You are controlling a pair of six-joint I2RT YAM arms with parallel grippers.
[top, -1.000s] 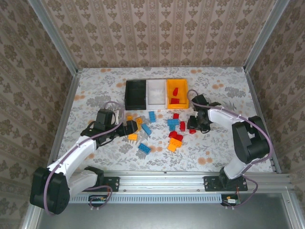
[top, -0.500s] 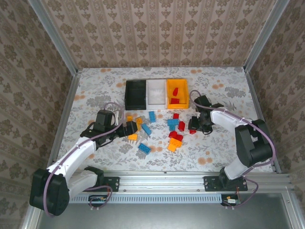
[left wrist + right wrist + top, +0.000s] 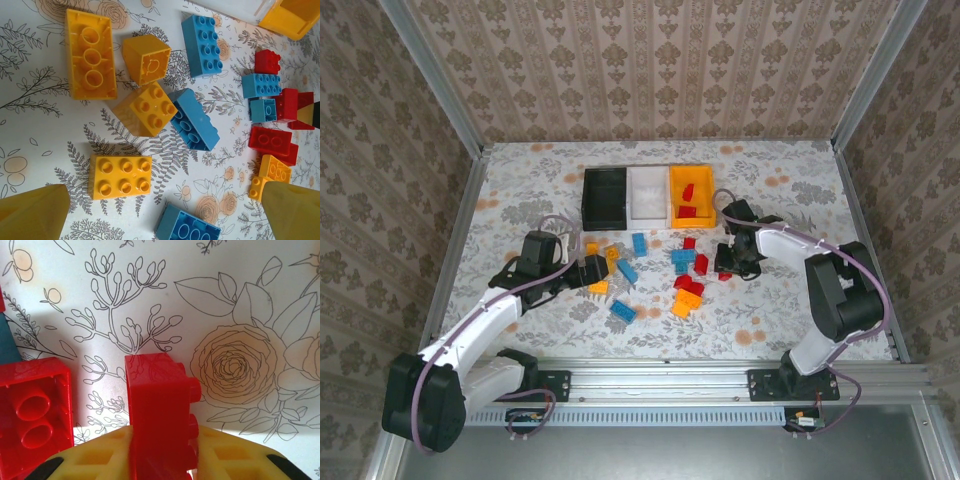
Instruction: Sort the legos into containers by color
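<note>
**Red brick clamped on the right**

The right fingers (image 3: 727, 263) grip a red lego (image 3: 156, 400) over the floral surface (image 3: 520, 190), just right of the scattered legos (image 3: 660, 275). The left fingers (image 3: 596, 270) stand wide apart above yellow bricks (image 3: 120, 176). The containers (image 3: 649, 196) sit beyond, near the wallpapered walls (image 3: 650, 70).
</note>
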